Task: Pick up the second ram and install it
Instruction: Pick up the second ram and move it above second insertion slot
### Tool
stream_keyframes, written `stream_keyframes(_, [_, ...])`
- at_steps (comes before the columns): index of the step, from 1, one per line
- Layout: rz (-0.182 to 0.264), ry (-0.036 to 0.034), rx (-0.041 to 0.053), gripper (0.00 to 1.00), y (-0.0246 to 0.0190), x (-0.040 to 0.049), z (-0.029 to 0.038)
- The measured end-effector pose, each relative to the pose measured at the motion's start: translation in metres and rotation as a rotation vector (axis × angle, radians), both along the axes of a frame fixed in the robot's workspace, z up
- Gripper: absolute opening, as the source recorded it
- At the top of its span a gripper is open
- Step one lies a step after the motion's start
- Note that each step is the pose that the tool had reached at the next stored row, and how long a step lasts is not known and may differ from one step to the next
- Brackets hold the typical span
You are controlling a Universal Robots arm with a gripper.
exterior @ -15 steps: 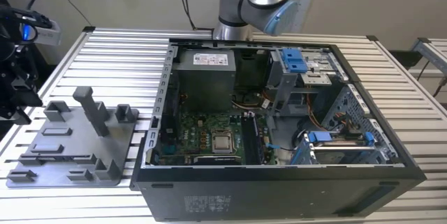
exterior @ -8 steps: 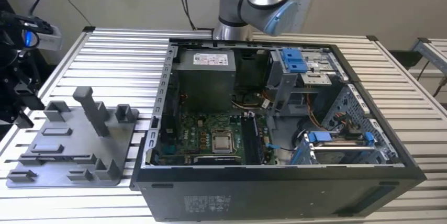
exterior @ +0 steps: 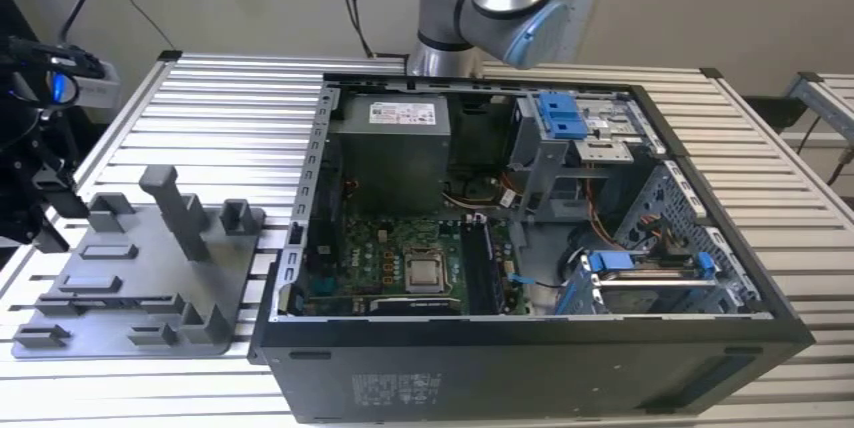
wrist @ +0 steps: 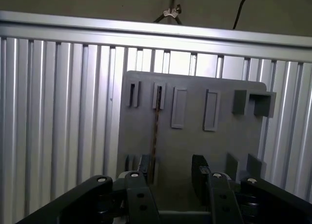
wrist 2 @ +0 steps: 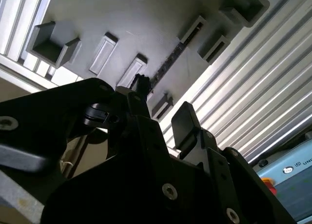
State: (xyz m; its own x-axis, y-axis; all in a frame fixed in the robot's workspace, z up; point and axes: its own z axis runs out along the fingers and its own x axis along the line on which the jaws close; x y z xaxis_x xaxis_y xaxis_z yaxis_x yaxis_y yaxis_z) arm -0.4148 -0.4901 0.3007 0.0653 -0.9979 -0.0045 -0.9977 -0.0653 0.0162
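The claw hangs part open over the near end of the grey tray, holding nothing. The second ram stands on its edge in the tray's slots, running straight out ahead of the claw and below it. Its near end sits inside the gap but close against one of the fingers, well off from the other. That lopsidedness is what I'd worry about. If the claw shuts from here, I reckon the far finger would sweep across and shove the strip sideways before the near one steadies it, and it could tilt or jam in its slots. The near finger also looks close enough to the small holders at that end to catch on one. The strip offers only a thin edge, so a shallow pinch may slip. If the strip binds, the light tray could lift or skid on the table. The ram is a slim dark board, its top edge speckled in the second wrist view. The tray is matte moulded plastic with rectangular pockets and blocky uprights. The table is bright ribbed aluminium slats. The fingers are black, squared-off blocks with screw heads behind them.
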Motion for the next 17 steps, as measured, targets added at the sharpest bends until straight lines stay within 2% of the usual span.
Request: stream_keyframes(17, [0.0, -0.0001, -0.0003, 0.48, -0.0001, -0.0006, -0.0252])
